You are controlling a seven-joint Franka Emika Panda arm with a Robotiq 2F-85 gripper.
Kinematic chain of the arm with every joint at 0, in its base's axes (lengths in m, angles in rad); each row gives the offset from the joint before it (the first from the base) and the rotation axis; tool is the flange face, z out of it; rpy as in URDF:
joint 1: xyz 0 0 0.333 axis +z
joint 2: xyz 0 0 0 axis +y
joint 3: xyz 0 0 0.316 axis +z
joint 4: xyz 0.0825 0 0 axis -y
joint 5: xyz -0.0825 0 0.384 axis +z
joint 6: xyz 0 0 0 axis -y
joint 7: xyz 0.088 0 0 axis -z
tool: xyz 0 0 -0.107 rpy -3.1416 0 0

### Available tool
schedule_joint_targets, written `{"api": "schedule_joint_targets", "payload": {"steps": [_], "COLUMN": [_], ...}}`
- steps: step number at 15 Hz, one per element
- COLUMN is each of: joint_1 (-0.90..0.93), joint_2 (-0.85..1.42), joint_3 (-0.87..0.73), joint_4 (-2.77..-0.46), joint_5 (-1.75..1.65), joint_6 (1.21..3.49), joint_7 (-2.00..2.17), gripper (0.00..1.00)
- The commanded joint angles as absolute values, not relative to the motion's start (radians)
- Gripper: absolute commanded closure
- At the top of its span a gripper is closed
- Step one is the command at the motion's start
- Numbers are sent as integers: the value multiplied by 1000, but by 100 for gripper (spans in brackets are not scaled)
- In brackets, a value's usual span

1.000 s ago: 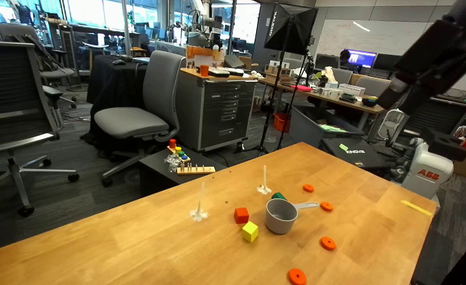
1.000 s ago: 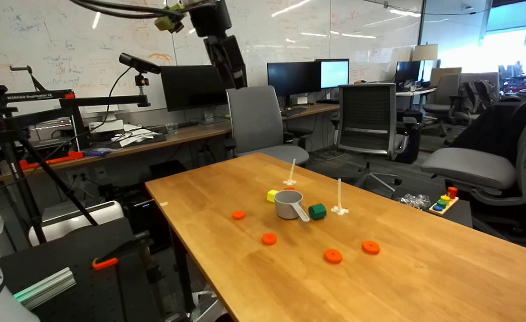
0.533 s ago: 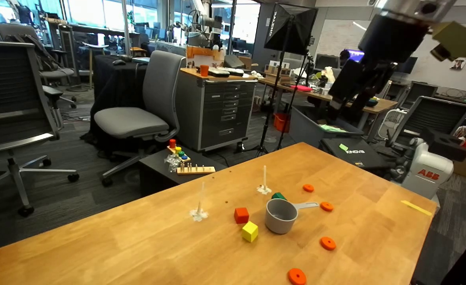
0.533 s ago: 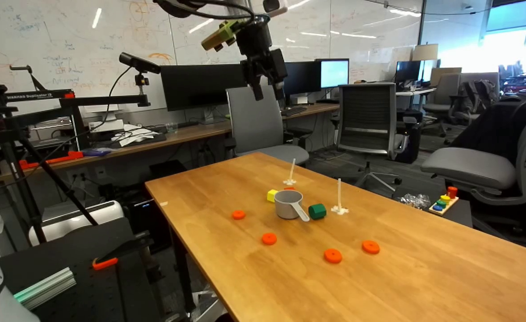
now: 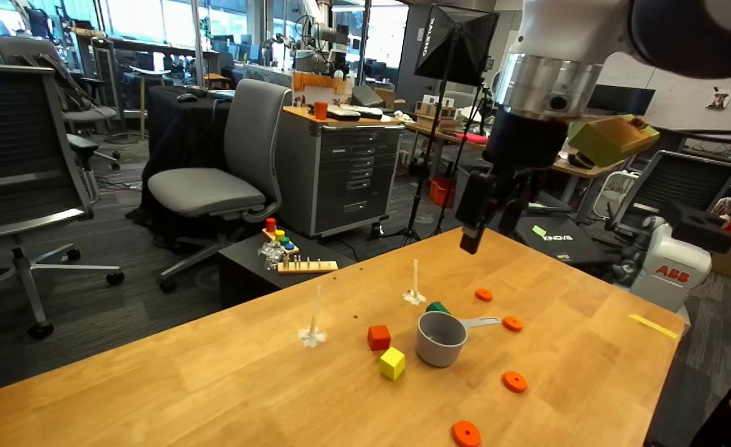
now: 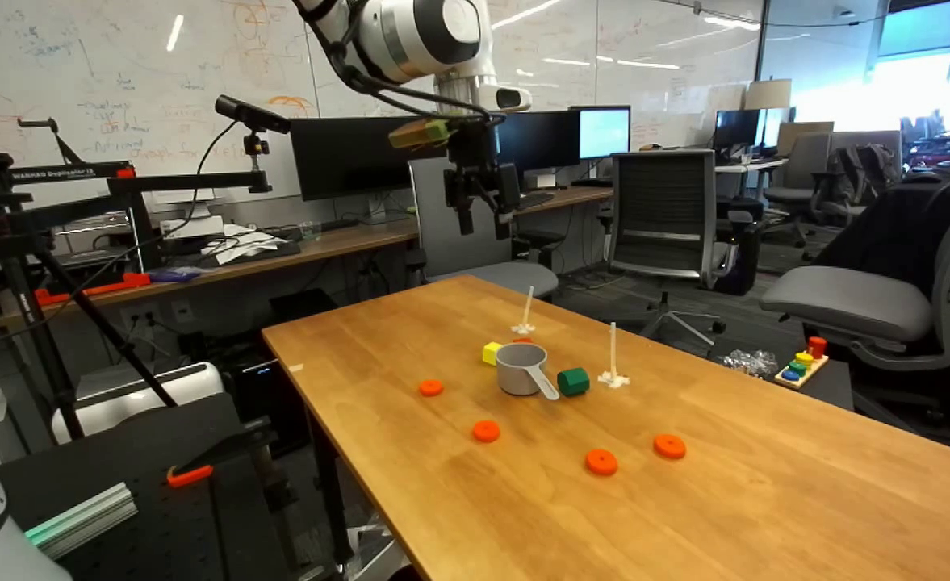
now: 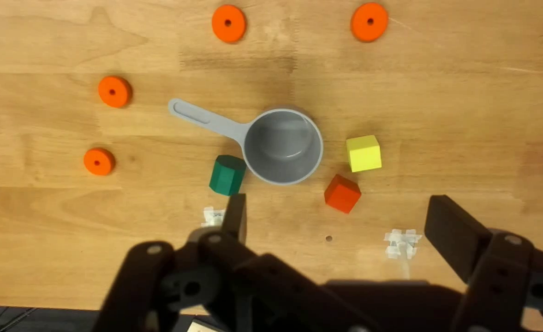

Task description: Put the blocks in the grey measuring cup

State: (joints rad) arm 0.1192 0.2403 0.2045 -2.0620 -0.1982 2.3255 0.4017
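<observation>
The grey measuring cup (image 7: 283, 138) stands upright on the table, and nothing shows inside it in the wrist view. Right of it there lie a yellow block (image 7: 364, 154) and a red block (image 7: 343, 196). A green faceted block (image 7: 227, 176) lies on its side close to the cup, below the handle. In an exterior view the cup partly covers the green block (image 5: 436, 307); in an exterior view it hides most of the red block (image 6: 523, 340). My gripper (image 7: 338, 216) points down, high above the table, its jaws wide apart and holding nothing. All blocks are outside the cup.
Several flat orange discs lie around, including one disc (image 7: 229, 23) and another disc (image 7: 114, 91). Two thin upright pegs, a near peg (image 5: 315, 320) and a far peg (image 5: 415, 279), are taped to the wooden table (image 5: 216, 385). A grey chair (image 6: 475, 218) stands behind the table.
My gripper has swung in over the table and come lower, turning from slanted to pointing nearly straight down. It has stayed open. The blocks, discs and cup have not moved.
</observation>
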Motion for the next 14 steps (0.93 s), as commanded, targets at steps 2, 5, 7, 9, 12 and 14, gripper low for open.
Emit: {"api": "schedule_joint_targets", "payload": {"steps": [2,5,7,9,12,14], "joint_1": [188,207,214,215,215,221], "joint_2": [390,370,391,394,412,455], "joint_3": [156,136,131,130,130,139], "joint_4": [-1904,-1943,-1919,-1913,-1921,-1896], "joint_5": [-170,-168,-168,-168,-176,-170], "joint_6": [2316,2327,2327,2327,2346,2347], "joint_7": [393,389,389,389,345,308], "gripper": [0,0,0,0,0,0]}}
